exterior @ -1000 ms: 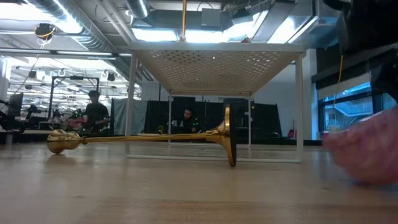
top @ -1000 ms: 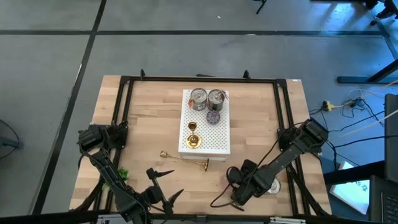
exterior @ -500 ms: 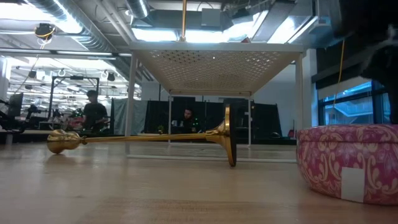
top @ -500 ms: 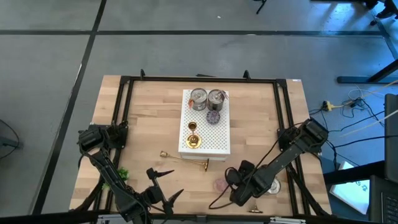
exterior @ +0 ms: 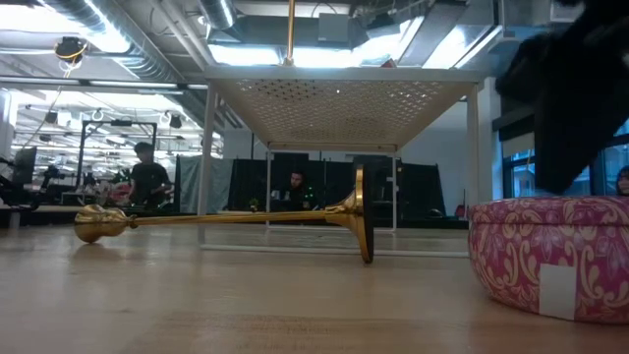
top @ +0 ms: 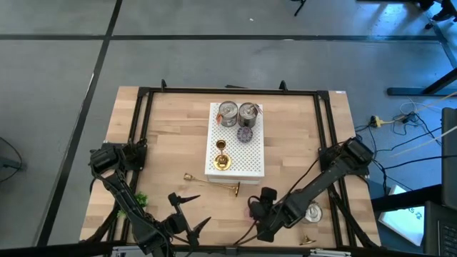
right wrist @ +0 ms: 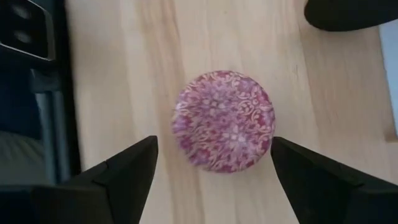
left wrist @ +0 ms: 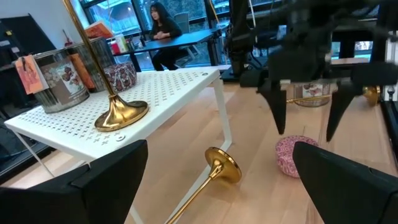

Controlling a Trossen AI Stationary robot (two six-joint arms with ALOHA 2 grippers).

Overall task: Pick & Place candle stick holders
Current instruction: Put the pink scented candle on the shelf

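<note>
Tabletop (top: 171,135) scene | right gripper (right wrist: 211,163) is hung above pink patterned tin (right wrist: 224,120), jaws released and spread to either side of it | left gripper (top: 187,214) is parked near front edge, jaws released | one candle stick holder (top: 213,183) is laid flat beside white perforated stand (top: 250,157) | another candle stick holder (top: 223,160) is stood upright on stand.

High view straight down over whole table (top: 171,135); low view level, close; both share fallen candle stick holder (top: 211,182)
</note>
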